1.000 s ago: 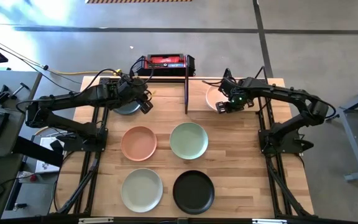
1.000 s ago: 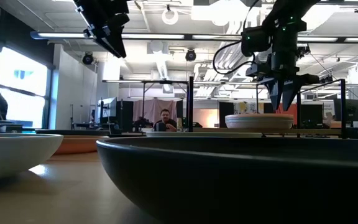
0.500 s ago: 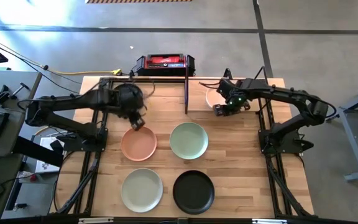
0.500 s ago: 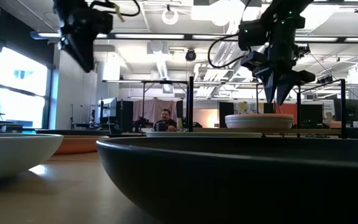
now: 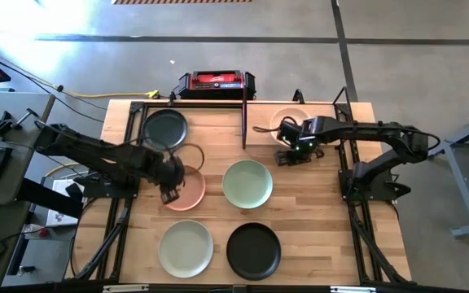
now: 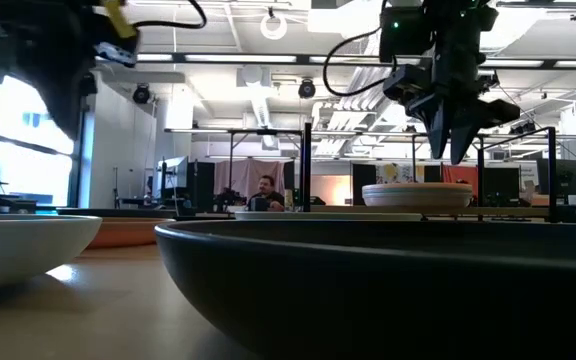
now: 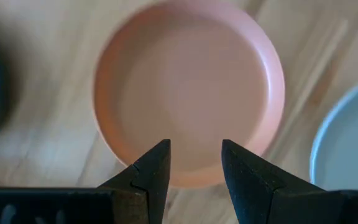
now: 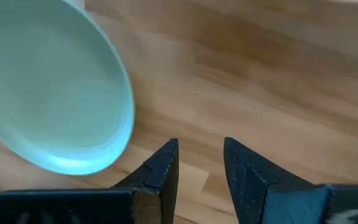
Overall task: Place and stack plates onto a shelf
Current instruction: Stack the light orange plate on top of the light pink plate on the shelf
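Heads up: your left end effector (image 7: 194, 163) hangs released over the peach-pink plate (image 5: 183, 188) on the bench (image 5: 316, 228); come down off-rim and it'll skid. Right end effector (image 8: 199, 163), also released, sits between the shelf (image 5: 259, 134) stack and the sage green plate (image 5: 247, 183).

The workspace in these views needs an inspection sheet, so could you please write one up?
Surface: wood table, bare between plates.
Job's things: a pale stack on the shelf; peach plate, green plate, pale plate and two black plates on the table.
Clutter: nothing seen.
Grippers: left pincer open above the peach plate; right pincer open beside the green plate.
Cables: yellow cable on the floor.
Surroundings: red box; a person far off.
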